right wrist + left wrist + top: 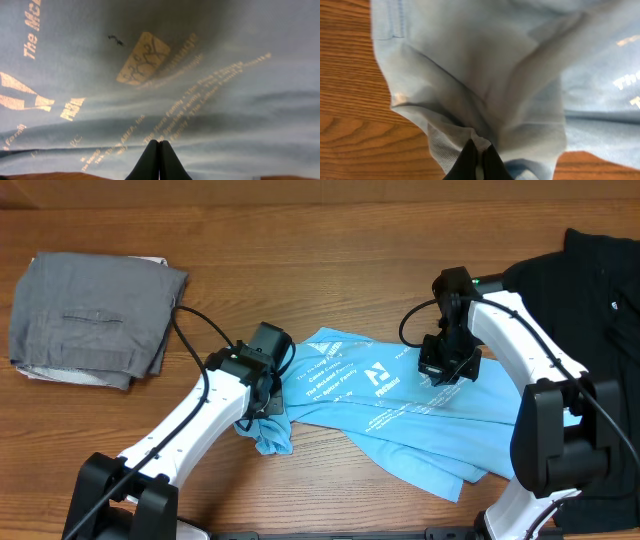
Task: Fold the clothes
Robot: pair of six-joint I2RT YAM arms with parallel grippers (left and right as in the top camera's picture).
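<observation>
left gripper (479, 148): clamped on T-shirt (400, 430) edge | right gripper (159, 144): fingers pressed together, tips over T-shirt

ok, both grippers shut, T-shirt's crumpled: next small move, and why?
Probably lift both slightly and draw them apart to spread it. The light blue T-shirt lies bunched and creased, the left gripper is shut on a fold at its left end, and the right gripper is shut above the lettered cloth further right; whether it caught fabric is unclear.
</observation>
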